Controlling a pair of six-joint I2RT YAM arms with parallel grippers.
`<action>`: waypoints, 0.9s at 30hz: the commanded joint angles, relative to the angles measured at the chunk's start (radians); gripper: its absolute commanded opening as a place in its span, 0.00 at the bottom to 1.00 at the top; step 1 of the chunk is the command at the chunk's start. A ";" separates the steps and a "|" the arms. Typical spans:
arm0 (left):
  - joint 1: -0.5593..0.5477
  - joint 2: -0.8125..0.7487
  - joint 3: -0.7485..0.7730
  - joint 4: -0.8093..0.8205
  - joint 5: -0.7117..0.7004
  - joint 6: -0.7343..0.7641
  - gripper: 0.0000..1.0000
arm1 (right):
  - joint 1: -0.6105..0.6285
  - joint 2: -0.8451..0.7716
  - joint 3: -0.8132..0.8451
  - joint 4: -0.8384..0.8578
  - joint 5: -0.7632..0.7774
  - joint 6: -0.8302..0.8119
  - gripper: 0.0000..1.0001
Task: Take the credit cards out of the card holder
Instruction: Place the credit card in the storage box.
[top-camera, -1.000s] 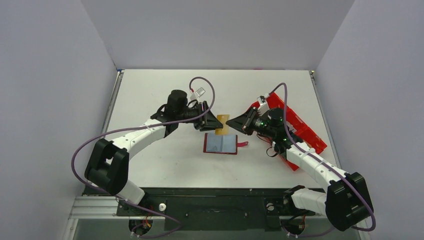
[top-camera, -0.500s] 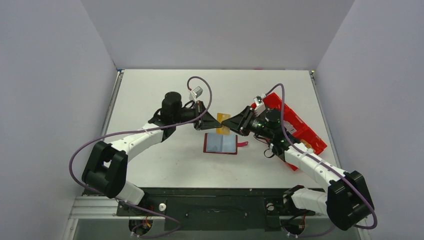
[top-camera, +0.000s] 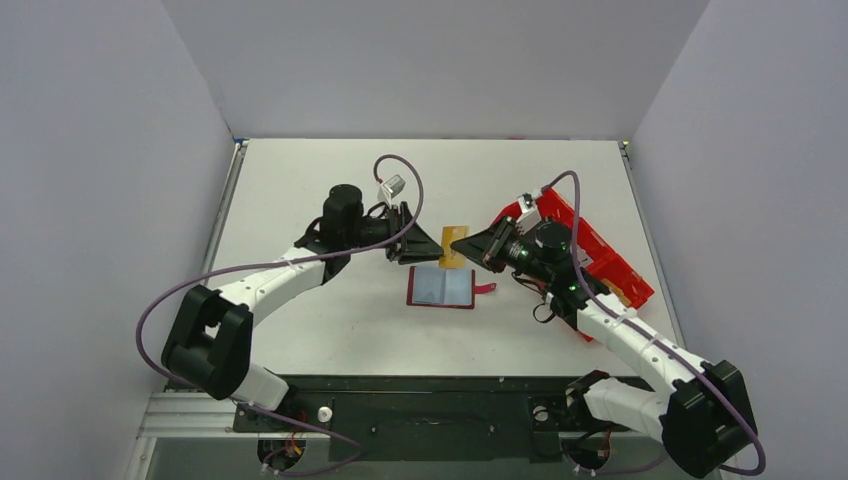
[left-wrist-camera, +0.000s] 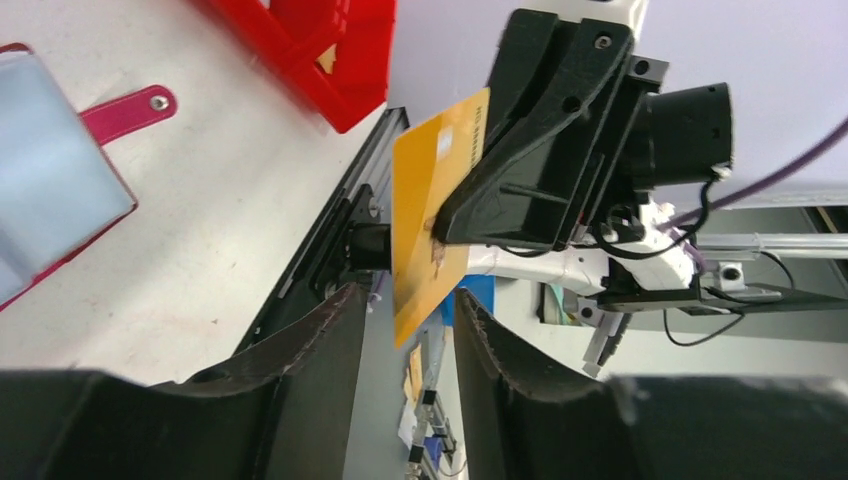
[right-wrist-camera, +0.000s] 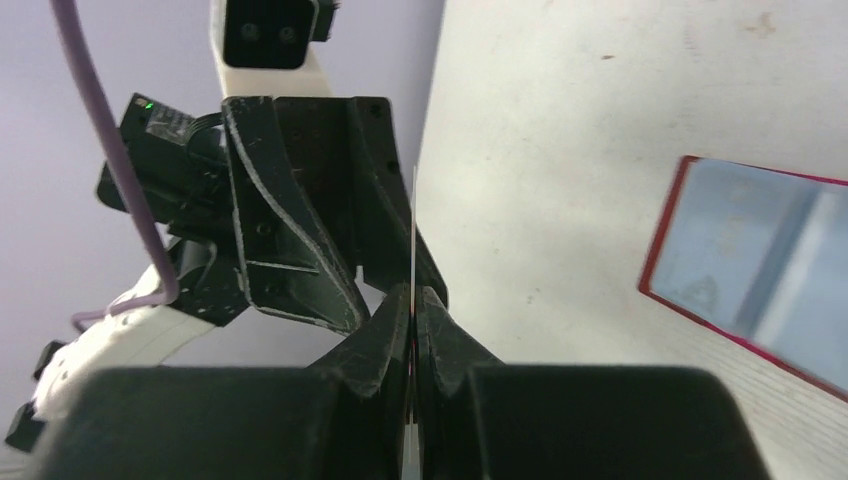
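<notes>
The right gripper (top-camera: 460, 243) is clenched on the gold credit card (left-wrist-camera: 435, 200), pinching it edge-on above the surface (top-camera: 330, 180). The left gripper (top-camera: 437, 247) is released, its fingers (left-wrist-camera: 320, 340) standing apart on either side of the card's free end, with a gap showing on each side. At 6 o'clock from the held card, the card holder (top-camera: 412, 290) lies spread flat on the surface with its light blue sleeves showing. A red tray (top-camera: 600, 255) sits at 3 o'clock from the holder.

The gold card (left-wrist-camera: 428, 180), pinched by the right tool (left-wrist-camera: 441, 228), stands between the left tool's (left-wrist-camera: 408, 300) parted fingers.
</notes>
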 joint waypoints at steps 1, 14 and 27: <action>-0.001 -0.067 0.068 -0.242 -0.075 0.218 0.37 | 0.003 -0.100 0.050 -0.234 0.193 -0.112 0.00; -0.047 -0.155 0.208 -0.852 -0.517 0.568 0.42 | -0.043 -0.213 0.238 -1.076 0.803 -0.156 0.00; -0.054 -0.170 0.191 -0.841 -0.484 0.602 0.42 | -0.256 -0.012 0.358 -1.506 1.216 -0.146 0.00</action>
